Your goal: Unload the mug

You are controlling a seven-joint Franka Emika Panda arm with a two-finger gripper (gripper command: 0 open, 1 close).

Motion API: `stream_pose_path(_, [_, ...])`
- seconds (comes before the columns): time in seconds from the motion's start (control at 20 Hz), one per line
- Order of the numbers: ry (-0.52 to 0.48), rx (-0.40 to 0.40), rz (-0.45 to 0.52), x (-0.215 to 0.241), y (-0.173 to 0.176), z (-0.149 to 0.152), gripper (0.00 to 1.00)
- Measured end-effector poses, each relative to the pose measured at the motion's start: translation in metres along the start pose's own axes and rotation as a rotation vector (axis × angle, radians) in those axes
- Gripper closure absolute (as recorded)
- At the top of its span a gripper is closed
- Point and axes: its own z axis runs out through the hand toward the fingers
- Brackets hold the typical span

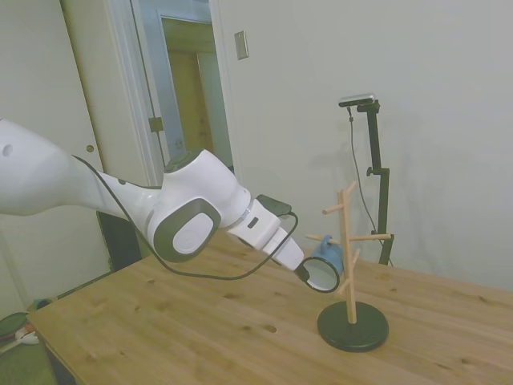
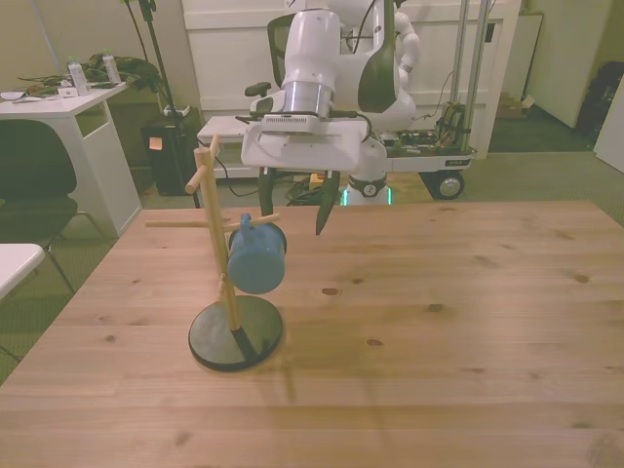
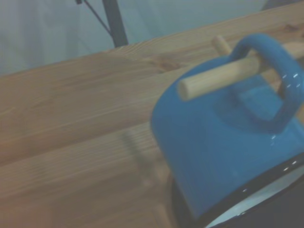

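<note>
The light-blue mug (image 2: pixel 257 259) hangs by its handle (image 3: pixel 271 71) on a wooden peg (image 3: pixel 216 80) of the peg rack (image 2: pixel 216 224), with its mouth tilted downward. The rack stands on a black round base (image 1: pixel 353 326) on the wooden table (image 2: pixel 439 322). My gripper (image 2: pixel 295 203) is open, just behind and slightly above the mug, shifted toward the front view's right, and holds nothing. In the side view the gripper (image 1: pixel 304 271) sits right beside the mug (image 1: pixel 329 258), near its dark rim. The wrist view shows the mug (image 3: pixel 223 156) from close by.
More bare pegs (image 1: pixel 370 237) stick out from the rack at several heights around the mug. A white desk (image 2: pixel 58 107) and a dark chair (image 2: pixel 29 185) stand beyond the table on the front view's left. Open tabletop (image 2: pixel 458 283) lies on the front view's right.
</note>
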Motion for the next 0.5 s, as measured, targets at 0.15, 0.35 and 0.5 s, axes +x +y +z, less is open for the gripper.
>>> stream_pose_path(0.15, [0.014,0.002,0.010,0.007,-0.002,0.011,0.00])
stream_pose_path(0.35, [0.028,0.025,0.013,0.004,-0.011,0.027,0.00])
stream_pose_path(0.5, [0.033,0.037,0.016,0.002,-0.016,0.031,0.00])
